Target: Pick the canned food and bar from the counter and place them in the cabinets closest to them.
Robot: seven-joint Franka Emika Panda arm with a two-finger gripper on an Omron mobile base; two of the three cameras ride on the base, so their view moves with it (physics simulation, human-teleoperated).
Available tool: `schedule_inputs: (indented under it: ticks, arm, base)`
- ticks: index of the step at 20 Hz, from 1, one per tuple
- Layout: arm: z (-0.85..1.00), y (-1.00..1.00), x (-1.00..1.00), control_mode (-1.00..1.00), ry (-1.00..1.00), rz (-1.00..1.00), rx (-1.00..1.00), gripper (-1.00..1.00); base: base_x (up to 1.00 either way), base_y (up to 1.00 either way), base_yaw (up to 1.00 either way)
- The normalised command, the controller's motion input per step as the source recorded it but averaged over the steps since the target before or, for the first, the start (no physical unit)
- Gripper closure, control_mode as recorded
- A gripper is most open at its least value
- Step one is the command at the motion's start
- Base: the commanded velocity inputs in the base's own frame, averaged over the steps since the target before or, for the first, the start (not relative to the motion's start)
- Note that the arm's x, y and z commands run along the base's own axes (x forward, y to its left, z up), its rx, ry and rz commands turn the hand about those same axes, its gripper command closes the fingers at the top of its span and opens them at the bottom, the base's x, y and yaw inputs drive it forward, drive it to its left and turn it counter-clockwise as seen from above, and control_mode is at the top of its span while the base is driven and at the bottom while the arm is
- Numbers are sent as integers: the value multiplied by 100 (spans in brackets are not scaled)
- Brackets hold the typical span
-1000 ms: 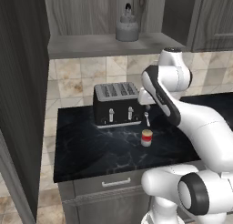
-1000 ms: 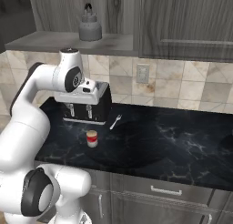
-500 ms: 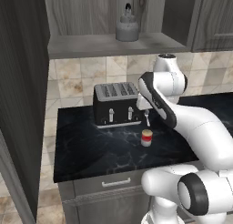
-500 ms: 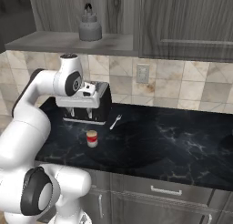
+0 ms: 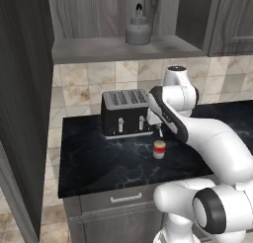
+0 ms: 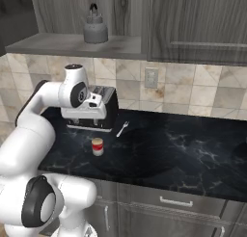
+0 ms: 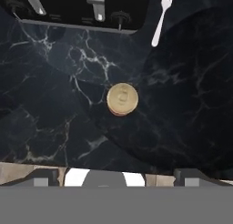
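The canned food (image 5: 158, 149) stood upright on the black marble table (image 5: 99, 163), out in the open a bit in front of the black toaster (image 5: 125, 112), with a fork (image 6: 122, 128) lying off to the side near the toaster's end. The tool (image 6: 86, 126) hung above the can, right in front of the toaster, jaws spread wide and nothing in them. Up on the open cabinets (image 5: 118, 47) shelf sat a grey kettle (image 5: 138, 31).
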Motion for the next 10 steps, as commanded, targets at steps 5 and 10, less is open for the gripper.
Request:
schedule_inputs:
  ticks: [5, 10]
  arm:
    - [-26, 0, 10, -100, 0, 0, 0, -100]
    - [-27, 0, 18, -100, 0, 0, -2, -100]
  base:
    - [0, 0, 0]
    - [0, 0, 0]
